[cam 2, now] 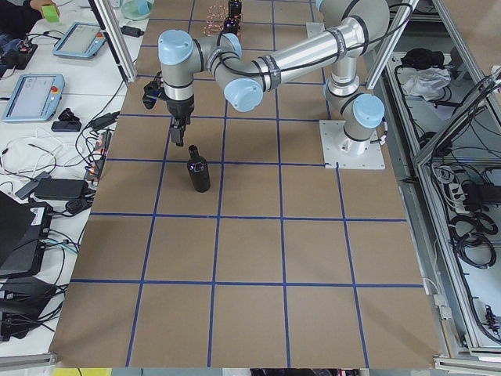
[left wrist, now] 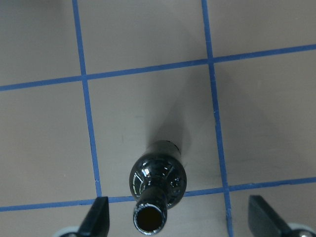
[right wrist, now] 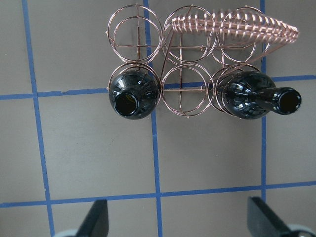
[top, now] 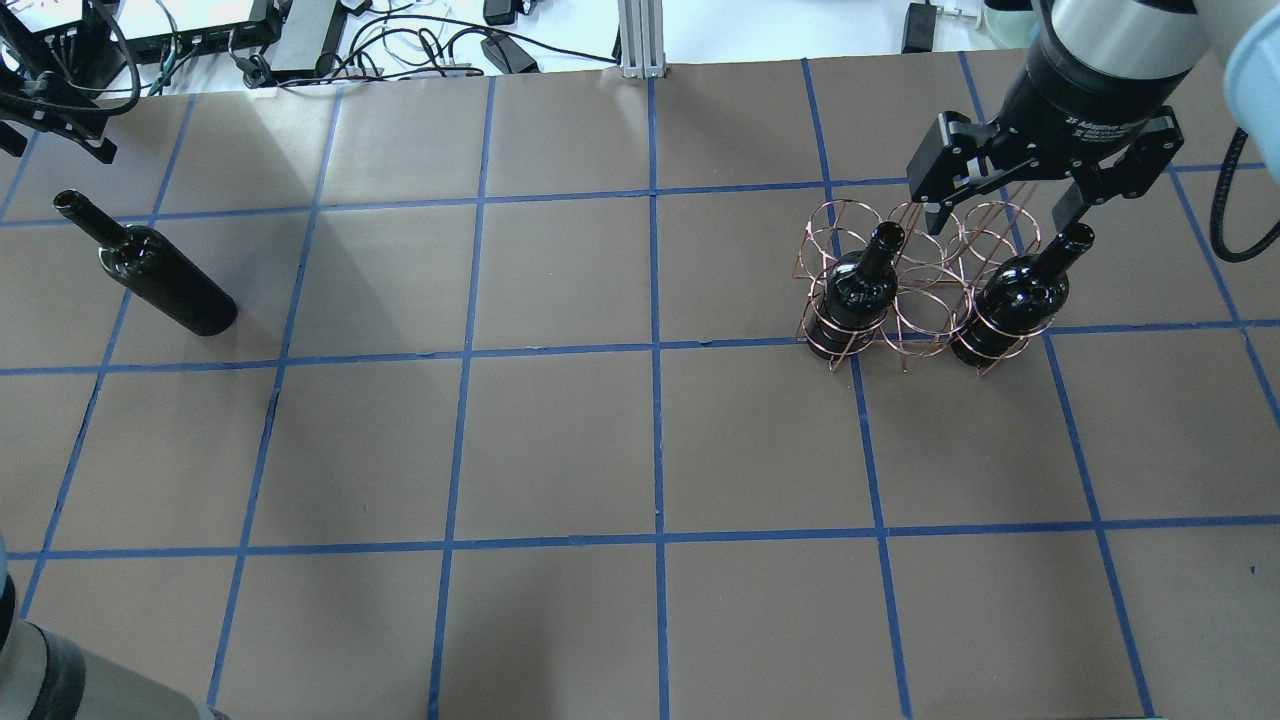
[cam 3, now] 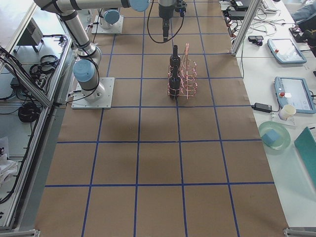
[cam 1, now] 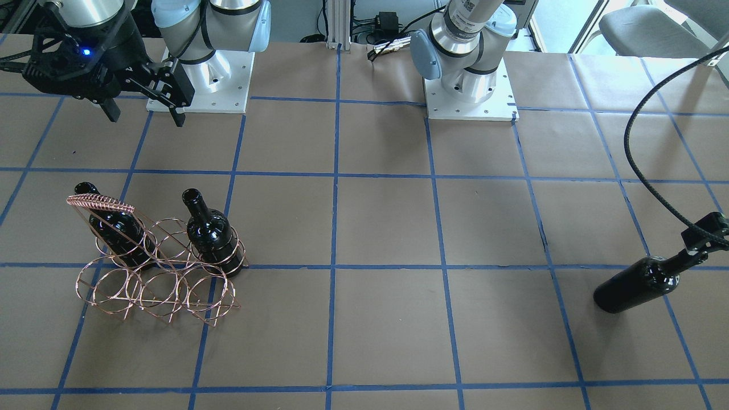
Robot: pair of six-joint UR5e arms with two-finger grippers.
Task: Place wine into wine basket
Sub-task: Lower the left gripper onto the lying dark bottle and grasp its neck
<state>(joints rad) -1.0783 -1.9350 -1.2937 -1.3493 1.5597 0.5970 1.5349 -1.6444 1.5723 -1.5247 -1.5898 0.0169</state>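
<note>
A black wine bottle (top: 150,272) stands alone on the table at my far left; it also shows in the front view (cam 1: 635,285). My left gripper (left wrist: 177,210) hangs open just over its mouth (left wrist: 149,218), one finger on each side, not touching. The copper wire wine basket (top: 925,300) stands at my right. Two more black bottles (right wrist: 133,94) (right wrist: 252,98) stand in the end rings of its row nearer me. The ring between them and the far row are empty. My right gripper (top: 1003,222) is open and empty, high above the basket.
The table is brown paper with a blue tape grid (top: 655,350). The basket's slanted coil handle (right wrist: 247,24) rises over its far row. A black cable (cam 1: 643,154) loops near the left gripper. Cables and devices (top: 400,45) lie past the far table edge.
</note>
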